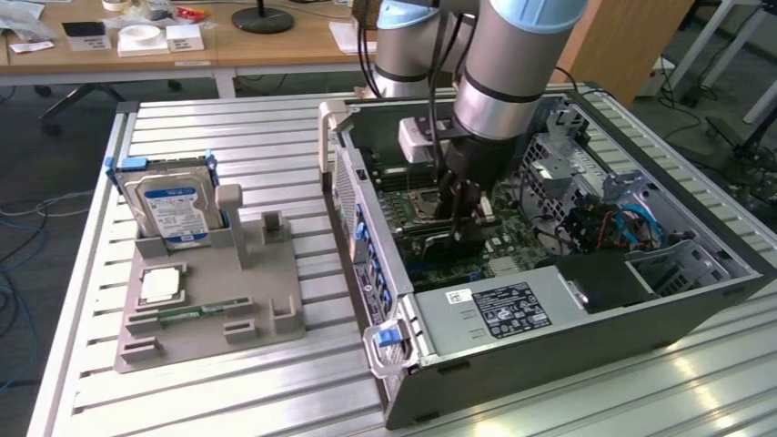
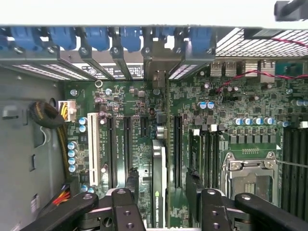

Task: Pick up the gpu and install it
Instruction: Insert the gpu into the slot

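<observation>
The gpu (image 2: 159,178) stands on edge in a motherboard slot inside the open computer case (image 1: 583,319), its silver bracket (image 2: 156,77) against the rear slot openings. I see its thin top edge with a green logo. My gripper (image 2: 162,204) hovers straight above it, open, with one black finger (image 2: 131,192) on one side and the other finger (image 2: 193,190) on the opposite side, and a strip of motherboard showing between each finger and the card. In the exterior view the gripper (image 1: 461,223) reaches down into the case over the motherboard (image 1: 419,196).
A grey fixture (image 1: 243,300) at the exterior view's left holds a silver hard drive (image 1: 176,205), a CPU (image 1: 162,285) and a memory stick (image 1: 195,312). Blue slot latches (image 2: 130,36), the CPU socket (image 2: 250,175), cable bundles (image 2: 48,120) and the power supply (image 1: 504,309) crowd the case.
</observation>
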Action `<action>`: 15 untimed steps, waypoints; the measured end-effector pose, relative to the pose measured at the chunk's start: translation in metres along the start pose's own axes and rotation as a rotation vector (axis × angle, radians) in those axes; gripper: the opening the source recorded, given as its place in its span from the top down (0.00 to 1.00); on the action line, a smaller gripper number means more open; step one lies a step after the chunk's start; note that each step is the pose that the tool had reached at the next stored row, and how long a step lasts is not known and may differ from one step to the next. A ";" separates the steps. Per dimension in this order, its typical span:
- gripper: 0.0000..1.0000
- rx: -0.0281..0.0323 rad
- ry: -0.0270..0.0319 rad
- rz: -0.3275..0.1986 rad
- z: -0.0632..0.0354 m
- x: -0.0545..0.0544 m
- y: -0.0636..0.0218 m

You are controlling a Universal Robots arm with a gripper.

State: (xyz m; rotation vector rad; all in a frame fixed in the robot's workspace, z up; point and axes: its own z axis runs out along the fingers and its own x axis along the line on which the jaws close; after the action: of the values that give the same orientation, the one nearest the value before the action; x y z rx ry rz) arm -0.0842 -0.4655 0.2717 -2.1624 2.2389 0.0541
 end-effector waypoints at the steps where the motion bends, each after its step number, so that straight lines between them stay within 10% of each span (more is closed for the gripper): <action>1: 0.48 0.0000 0.0000 0.000 -0.0019 0.000 0.0000; 15: 0.48 -0.0001 0.0004 -0.001 -0.0100 0.000 0.0001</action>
State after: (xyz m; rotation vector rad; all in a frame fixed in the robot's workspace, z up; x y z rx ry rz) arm -0.0842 -0.4656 0.2816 -2.1638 2.2380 0.0538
